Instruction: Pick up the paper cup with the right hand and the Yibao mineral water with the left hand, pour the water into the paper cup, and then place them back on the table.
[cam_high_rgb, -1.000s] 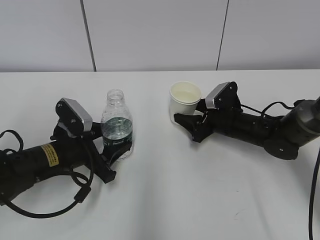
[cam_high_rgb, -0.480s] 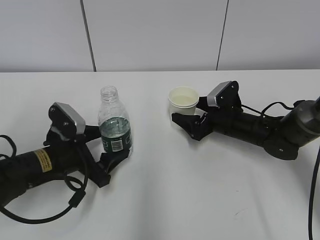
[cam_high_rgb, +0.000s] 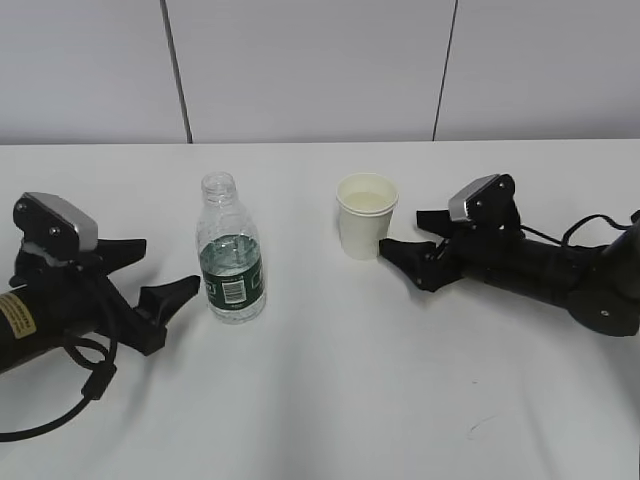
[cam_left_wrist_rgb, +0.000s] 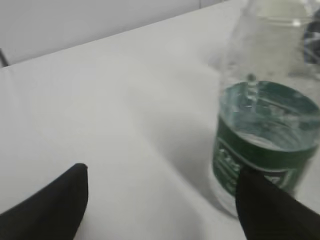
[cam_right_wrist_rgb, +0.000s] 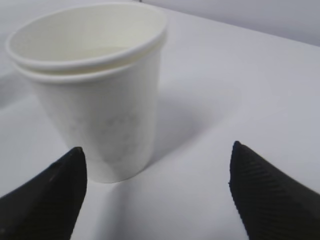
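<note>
The Yibao mineral water (cam_high_rgb: 232, 266), uncapped and partly full, stands upright on the table (cam_high_rgb: 330, 400). The left hand's gripper (cam_high_rgb: 166, 264) lies open and empty just left of the bottle, apart from it. In the left wrist view the bottle (cam_left_wrist_rgb: 265, 135) stands ahead at the right, beyond the open gripper (cam_left_wrist_rgb: 162, 175). The paper cup (cam_high_rgb: 366, 216) stands upright right of the bottle, with liquid showing inside. The right hand's gripper (cam_high_rgb: 402, 231) is open just right of the cup, not touching. In the right wrist view the cup (cam_right_wrist_rgb: 95, 95) stands ahead at the left of the open gripper (cam_right_wrist_rgb: 156, 150).
Both arms lie low on the white table. A black cable (cam_high_rgb: 90, 385) loops by the left arm, and another cable (cam_high_rgb: 628, 400) runs at the right edge. A grey panelled wall (cam_high_rgb: 320, 70) rises behind the table's far edge.
Both grippers have let go and drawn back, the left one to the left and the right one to the right. The bottle and the cup now stand free on the table.
</note>
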